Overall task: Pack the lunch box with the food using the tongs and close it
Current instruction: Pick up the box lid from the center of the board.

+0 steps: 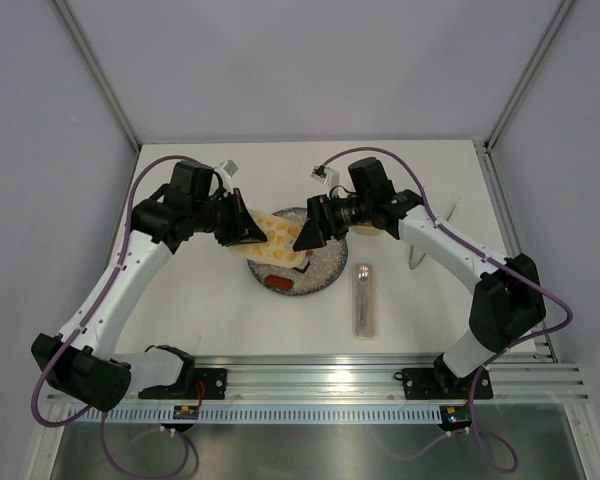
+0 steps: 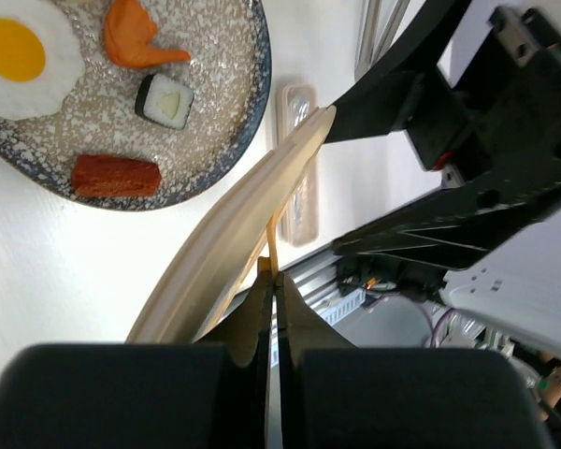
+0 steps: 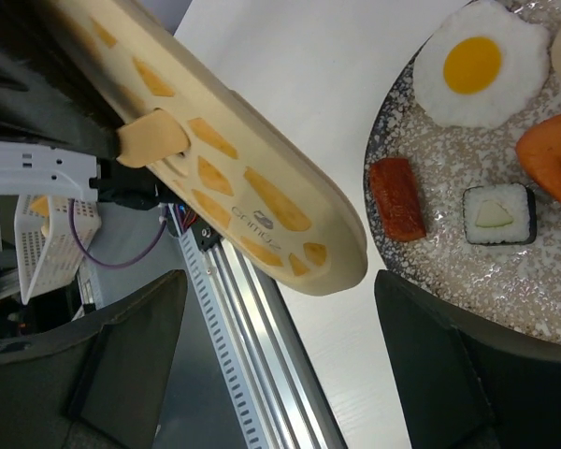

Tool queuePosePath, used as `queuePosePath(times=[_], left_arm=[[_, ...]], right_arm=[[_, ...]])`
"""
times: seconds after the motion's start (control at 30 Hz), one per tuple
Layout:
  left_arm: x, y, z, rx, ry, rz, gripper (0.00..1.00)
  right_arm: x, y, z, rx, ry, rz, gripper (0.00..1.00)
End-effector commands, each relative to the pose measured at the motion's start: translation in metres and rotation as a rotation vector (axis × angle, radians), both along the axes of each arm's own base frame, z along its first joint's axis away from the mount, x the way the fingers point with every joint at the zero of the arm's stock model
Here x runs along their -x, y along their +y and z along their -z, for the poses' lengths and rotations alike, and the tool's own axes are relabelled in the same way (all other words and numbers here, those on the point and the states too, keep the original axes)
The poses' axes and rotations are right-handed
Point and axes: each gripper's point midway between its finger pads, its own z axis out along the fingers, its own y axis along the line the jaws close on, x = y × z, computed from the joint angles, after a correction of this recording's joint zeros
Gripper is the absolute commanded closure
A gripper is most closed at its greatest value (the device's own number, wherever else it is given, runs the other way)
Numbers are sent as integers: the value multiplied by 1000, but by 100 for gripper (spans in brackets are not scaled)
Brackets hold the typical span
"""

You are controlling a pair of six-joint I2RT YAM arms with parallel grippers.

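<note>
The lunch box lid (image 1: 275,243), cream with yellow patches, is held tilted in the air over the 10 o'clock rim of the plate (image 1: 328,272). It is apart from the food.

Nearest the arm bases, at 4 o'clock from the plate, a clear cutlery case (image 1: 364,300) is seen on the counter (image 1: 200,300). On the plate a sausage (image 3: 395,198), a sushi roll (image 3: 498,213), an orange piece (image 3: 552,150) and a fried egg (image 3: 477,70) are laid. Further off, at 2 o'clock, a beige shape that is probably the lunch box tub (image 1: 367,232) is largely hidden by the right arm. The tongs (image 2: 379,28) are not gripped by either arm.

The step is judged to be a transfer of the lid between arms. The free end should be seated squarely between the right fingers (image 3: 131,355) before any release, and the lid kept level above the food.

The left end effector (image 2: 273,281) is clamped fully on the lid's edge. The right end effector (image 1: 302,240) is spread wide, one finger on each side of the lid's free end, with no contact visible.
</note>
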Motion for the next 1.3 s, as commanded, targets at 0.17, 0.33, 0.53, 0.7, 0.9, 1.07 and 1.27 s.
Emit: queuePosePath(times=[0.17, 0.33, 0.53, 0.7, 0.9, 1.07, 1.27], left_arm=[[9, -10, -28, 33, -126, 200, 100], [15, -12, -28, 42, -127, 246, 100], [20, -14, -28, 54, -130, 273, 100], [20, -14, -28, 56, -132, 276, 100], [19, -15, -24, 55, -121, 274, 100], [17, -14, -24, 49, -123, 269, 100], [12, -11, -28, 27, -173, 263, 81]], right_arm=[[22, -6, -30, -29, -71, -142, 11], [18, -1, -33, -34, -76, -160, 12], [12, 5, -41, -45, -83, -179, 19], [14, 7, -43, -64, -71, -203, 41], [20, 5, -48, -80, -77, -226, 57], [23, 3, -50, -81, -85, -225, 81], [6, 2, -47, -42, -91, -91, 100]])
